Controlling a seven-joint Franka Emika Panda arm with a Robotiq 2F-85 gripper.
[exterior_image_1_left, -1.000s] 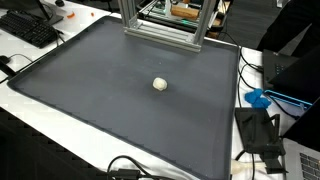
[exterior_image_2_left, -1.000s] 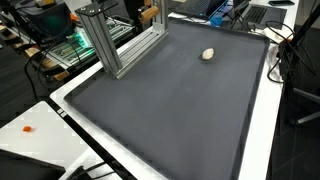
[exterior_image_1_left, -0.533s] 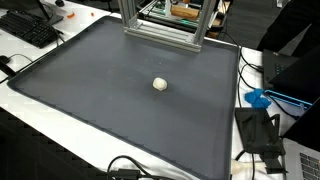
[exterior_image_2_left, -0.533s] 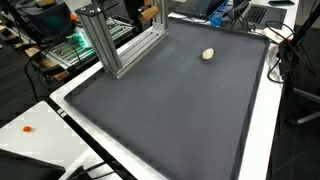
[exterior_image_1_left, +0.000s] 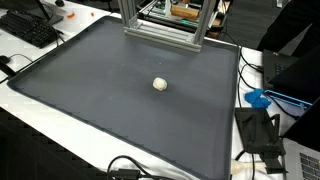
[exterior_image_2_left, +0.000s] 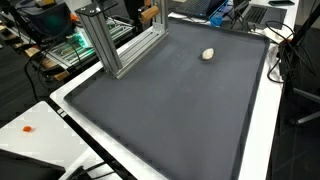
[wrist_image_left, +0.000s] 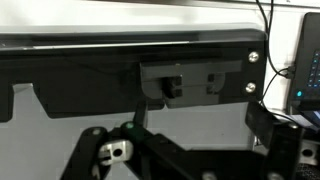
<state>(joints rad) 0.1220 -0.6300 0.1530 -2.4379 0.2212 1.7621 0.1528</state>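
Observation:
A small cream ball (exterior_image_1_left: 160, 85) (exterior_image_2_left: 208, 54) lies alone on a large dark grey mat (exterior_image_1_left: 100, 90) (exterior_image_2_left: 170, 115), seen in both exterior views. Neither the arm nor the gripper appears in either exterior view. In the wrist view my gripper (wrist_image_left: 195, 132) is open, its dark fingers (wrist_image_left: 268, 125) standing wide apart at the bottom of the picture with nothing between them. Beyond them is a pale surface and a black panel with a bracket (wrist_image_left: 185, 82). The ball is not in the wrist view.
An aluminium frame (exterior_image_1_left: 162, 28) (exterior_image_2_left: 115, 45) stands at one edge of the mat. A black keyboard (exterior_image_1_left: 30, 28), a blue object (exterior_image_1_left: 258, 98) and cables (exterior_image_1_left: 130, 168) lie on the white table around it. A small orange thing (exterior_image_2_left: 28, 129) sits off the mat.

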